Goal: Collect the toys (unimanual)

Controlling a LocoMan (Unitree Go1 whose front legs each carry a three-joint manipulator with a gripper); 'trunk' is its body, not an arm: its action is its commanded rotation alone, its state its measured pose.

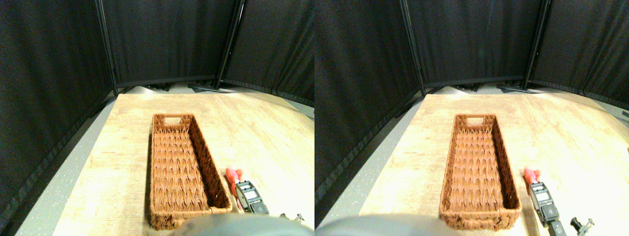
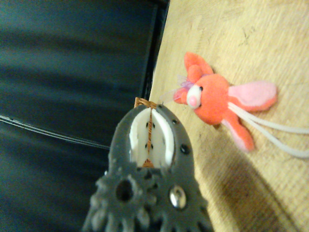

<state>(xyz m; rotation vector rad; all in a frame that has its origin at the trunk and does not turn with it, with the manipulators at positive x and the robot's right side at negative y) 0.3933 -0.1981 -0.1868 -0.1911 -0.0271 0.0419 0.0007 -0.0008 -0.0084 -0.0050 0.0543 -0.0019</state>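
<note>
- A long brown wicker basket lies lengthwise on the pale wood-grain surface; nothing shows inside it, and a handle slot is cut in its far end wall.
- A red plush rabbit lies on the surface just beside the basket's right wall, near the near end. The wrist view shows pink ears, a white muzzle and white strings trailing from it.
- The right pincer hovers next to the rabbit, on its near side; whether it touches the toy is unclear.
- Whether the pincer is open or closed, I cannot tell.
- Black curtain panels enclose the area behind.
</note>
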